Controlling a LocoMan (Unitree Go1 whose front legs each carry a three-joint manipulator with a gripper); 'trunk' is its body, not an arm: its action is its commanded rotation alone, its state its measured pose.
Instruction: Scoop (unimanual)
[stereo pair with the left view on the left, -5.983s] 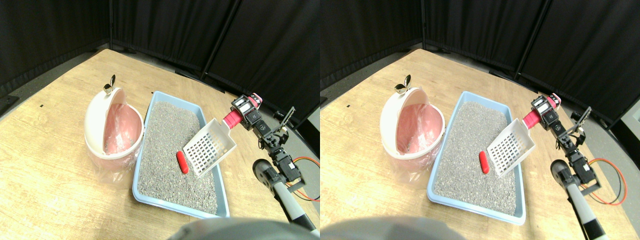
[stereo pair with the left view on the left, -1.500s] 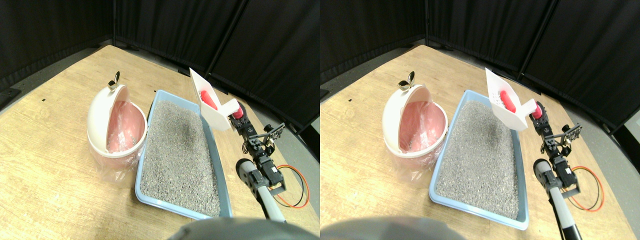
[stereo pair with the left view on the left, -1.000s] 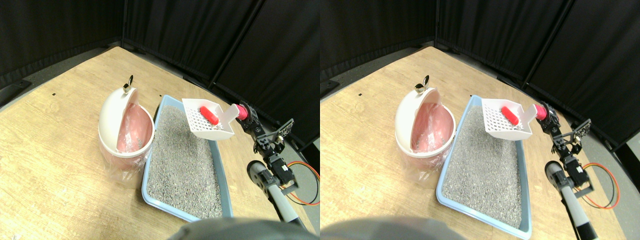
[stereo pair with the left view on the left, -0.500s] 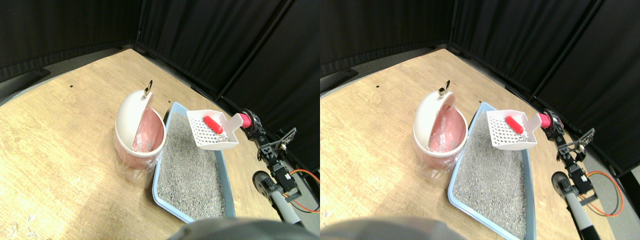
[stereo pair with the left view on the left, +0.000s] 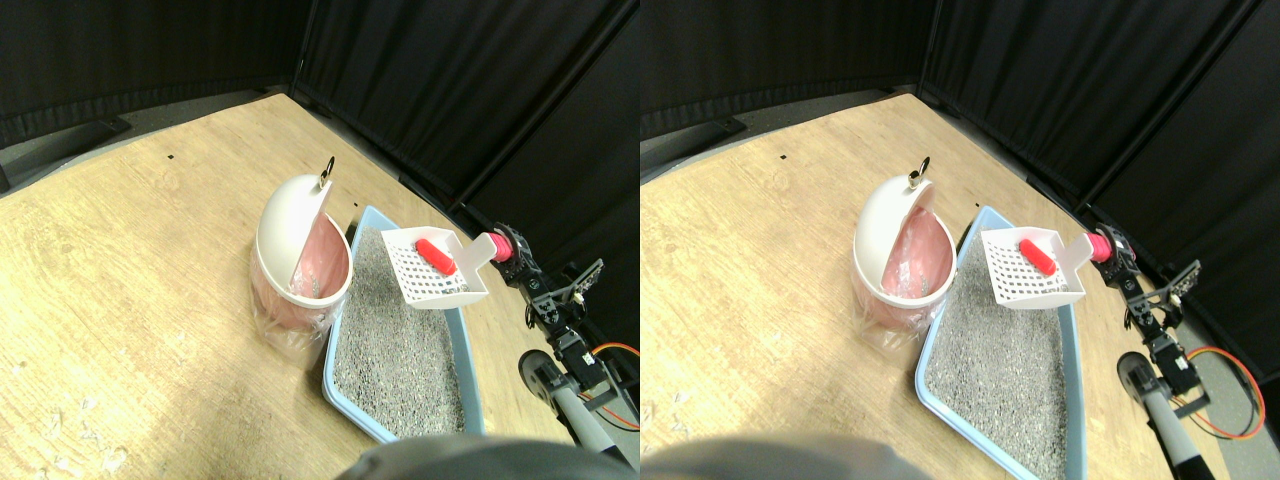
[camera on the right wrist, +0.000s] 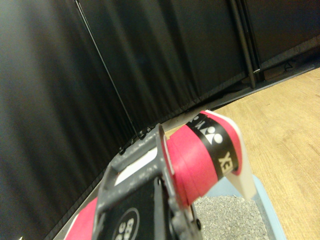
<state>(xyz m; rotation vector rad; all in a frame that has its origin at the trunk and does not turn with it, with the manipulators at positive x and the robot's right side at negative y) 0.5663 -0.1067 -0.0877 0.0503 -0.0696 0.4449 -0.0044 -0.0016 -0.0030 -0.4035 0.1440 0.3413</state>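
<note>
One red capsule (stereo pair with the left view on the left: 435, 255) is riding in the white scoop (stereo pair with the left view on the left: 432, 270), so the digging part looks done and this is the carry-over step. Scoop is held up off the litter, over the far end of the blue litter tray (stereo pair with the left view on the left: 343, 373), just beside the pink bin (stereo pair with the left view on the left: 300, 270) on the tray side, and the capsule sits toward the handle end of the scoop. The bin touches the tray's edge and its white domed lid (stereo pair with the left view on the left: 285, 220) is tipped open, so the mouth faces the scoop. The right gripper (stereo pair with the left view on the left: 512, 258) is clenched around the red wrapped handle (camera on the right wrist: 202, 160); the wrist view shows the jaw frame tight against the wrap. My guess for next: slide the scoop over the bin's rim and tip it so the capsule rolls in. Tip too early and it probably drops back in the litter
</note>
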